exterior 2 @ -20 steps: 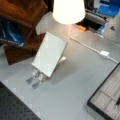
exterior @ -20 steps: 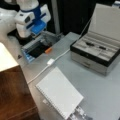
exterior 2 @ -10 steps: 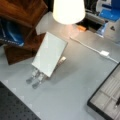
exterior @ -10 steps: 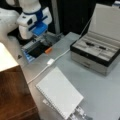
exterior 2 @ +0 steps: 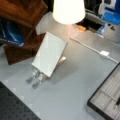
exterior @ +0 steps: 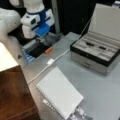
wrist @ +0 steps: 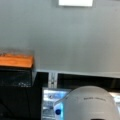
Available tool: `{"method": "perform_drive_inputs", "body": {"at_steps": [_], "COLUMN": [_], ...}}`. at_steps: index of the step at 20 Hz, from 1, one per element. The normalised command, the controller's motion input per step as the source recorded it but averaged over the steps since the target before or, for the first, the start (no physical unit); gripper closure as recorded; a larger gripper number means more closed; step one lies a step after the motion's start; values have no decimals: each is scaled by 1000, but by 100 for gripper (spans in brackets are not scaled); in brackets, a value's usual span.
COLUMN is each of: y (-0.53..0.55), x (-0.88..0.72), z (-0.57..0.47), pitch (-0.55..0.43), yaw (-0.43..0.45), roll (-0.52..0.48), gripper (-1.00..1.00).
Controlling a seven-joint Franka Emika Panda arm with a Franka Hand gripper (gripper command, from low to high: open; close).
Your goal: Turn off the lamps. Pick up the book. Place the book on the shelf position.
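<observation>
The book [exterior: 60, 91] [exterior 2: 50, 56], a white spiral-bound notebook, stands tilted on the grey table in both front views, propped on small metal feet. A cream lamp shade [exterior 2: 68, 10] glows bright above the table, and its edge [exterior: 6, 58] shows at a front view's left. The shelf position is the dark wooden furniture top [exterior: 12, 95] [exterior 2: 22, 15] beside the book. My gripper [exterior: 42, 37] [exterior 2: 110, 15], blue and white, hangs over a black box with an orange switch [exterior: 48, 50] [exterior 2: 81, 28], far from the book. The wrist view shows the wooden shelf edge but no fingers.
An open grey case [exterior: 100, 50] [exterior 2: 107, 97] with pens stands on the table's right. A white cable with an inline switch [exterior: 50, 61] [exterior 2: 104, 53] runs across the table between the box and the book.
The arm has shifted slightly to the right above the black box. The lamp stays bright and the book has not moved.
</observation>
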Motion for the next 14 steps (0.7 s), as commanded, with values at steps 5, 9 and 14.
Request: {"method": "perform_drive_inputs", "body": {"at_steps": [5, 9, 14], "y": [102, 74, 54], "x": [-48, -71, -96], "z": [-198, -229, -246], "pitch": [-90, -115, -129], "yaw": [-60, -47, -30], "roll": [66, 73, 72], "gripper": [100, 100, 100]}}
